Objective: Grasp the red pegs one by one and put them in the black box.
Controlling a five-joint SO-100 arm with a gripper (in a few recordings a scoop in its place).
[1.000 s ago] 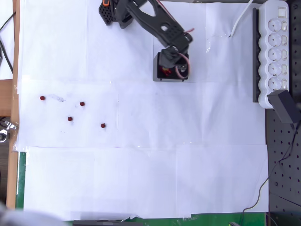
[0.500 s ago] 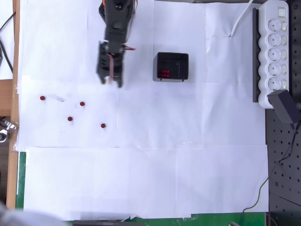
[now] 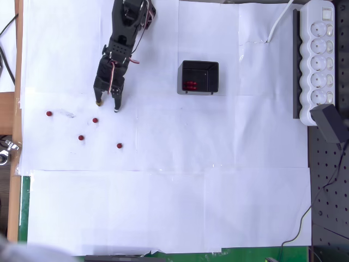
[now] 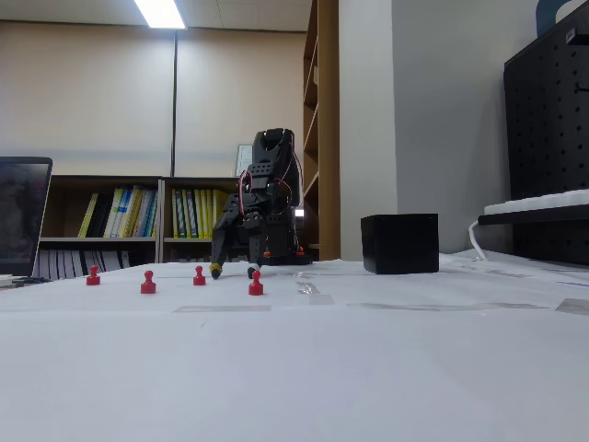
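Several red pegs stand on the white paper at the left: one (image 3: 49,113) far left, one (image 3: 95,120), one (image 3: 81,138) and one (image 3: 119,146); the fixed view shows them upright (image 4: 148,283). The black box (image 3: 199,77) sits at centre top with red pegs (image 3: 190,85) inside; in the fixed view it is at the right (image 4: 399,243). My gripper (image 3: 107,106) hangs open just above the peg at the middle of the group, fingertips near the paper, nothing between them. It shows behind the pegs in the fixed view (image 4: 232,271).
A white power strip (image 3: 319,54) and a black adapter (image 3: 331,123) lie at the right edge, beside a black pegboard. A wooden table edge runs down the left. Wide bare paper lies below the pegs.
The gripper left the box, swung left across the paper and came down open just above the group of pegs. The pegs in the box now show.
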